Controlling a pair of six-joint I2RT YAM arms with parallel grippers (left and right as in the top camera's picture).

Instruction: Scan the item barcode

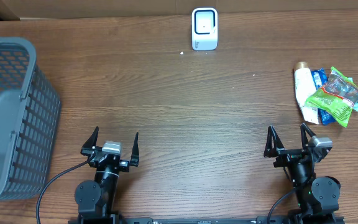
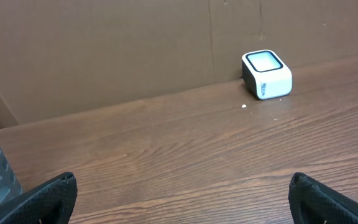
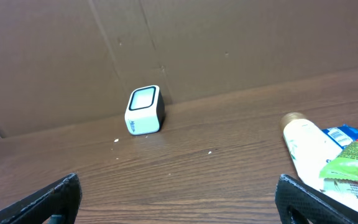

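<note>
A grey mesh basket (image 1: 5,118) stands off to the left of the left gripper (image 1: 115,140); what lies inside it cannot be told; the items, a white tube (image 1: 302,87), a green packet (image 1: 334,94) and a blue packet (image 1: 319,78), lie heaped ahead of the right gripper (image 1: 287,135) and a little to its right; the white scanner (image 1: 204,28) sits well ahead, between both grippers; both jaws are spread wide, holding and touching nothing.

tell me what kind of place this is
Probably a mock checkout bench rather than a real shop: a white barcode scanner stands at the back of a wooden table, with packaged items piled at one side and a grey basket at the other.
</note>
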